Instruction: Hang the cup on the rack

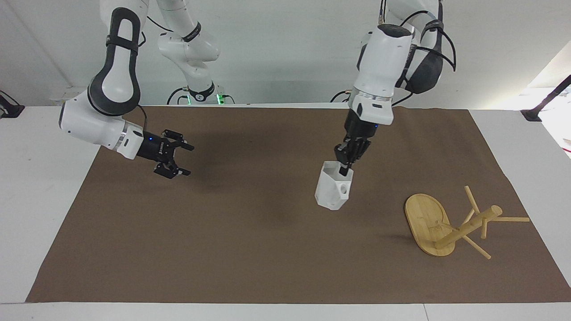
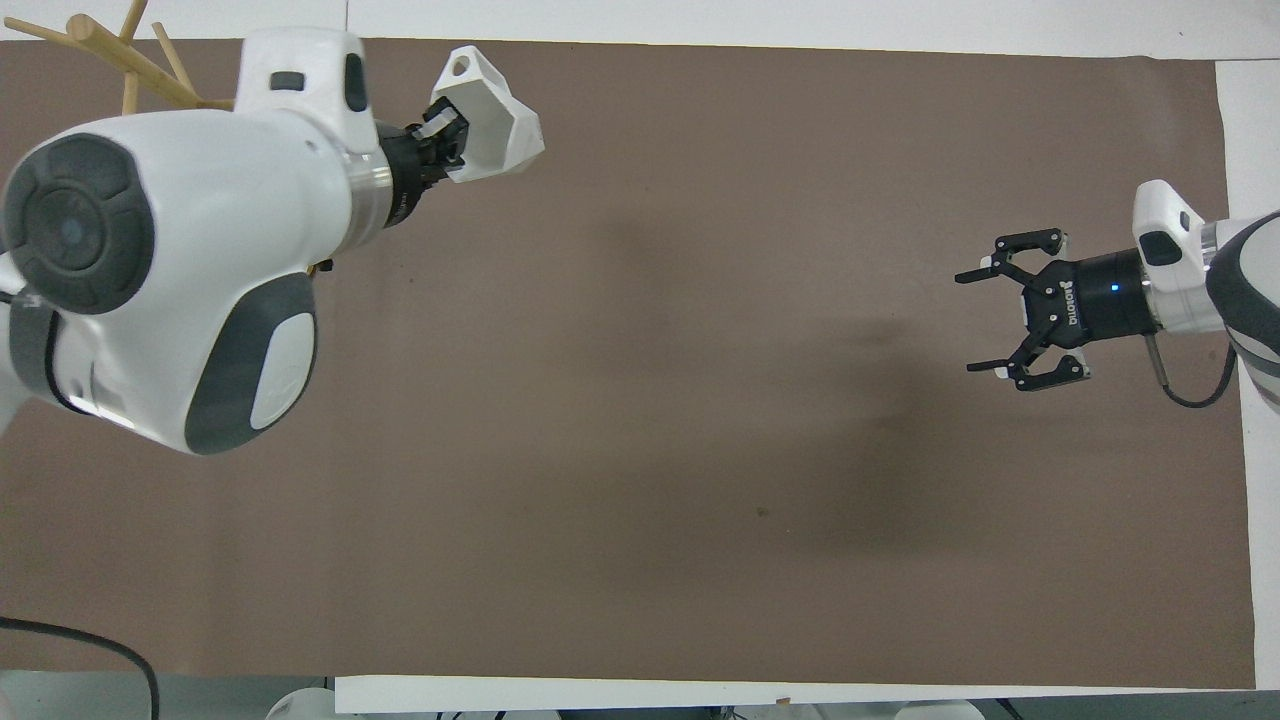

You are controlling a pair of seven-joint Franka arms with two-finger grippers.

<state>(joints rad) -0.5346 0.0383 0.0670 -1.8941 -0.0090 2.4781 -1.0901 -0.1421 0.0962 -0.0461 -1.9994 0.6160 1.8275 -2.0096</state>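
Observation:
My left gripper [image 1: 345,168] [image 2: 440,140] is shut on the rim of the white faceted cup [image 1: 333,191] [image 2: 490,115] and holds it in the air over the brown mat, beside the rack. The cup's handle with its hole faces the rack. The bamboo rack [image 1: 450,225] stands upright at the left arm's end of the table, its oval base flat on the mat and its pegs sticking out; in the overhead view only its pegs [image 2: 130,70] show past the left arm. My right gripper [image 1: 182,159] [image 2: 985,323] is open and empty over the mat at the right arm's end.
A brown mat [image 1: 250,249] [image 2: 650,450] covers most of the white table. A small dark speck [image 2: 763,512] lies on the mat nearer to the robots than the cup.

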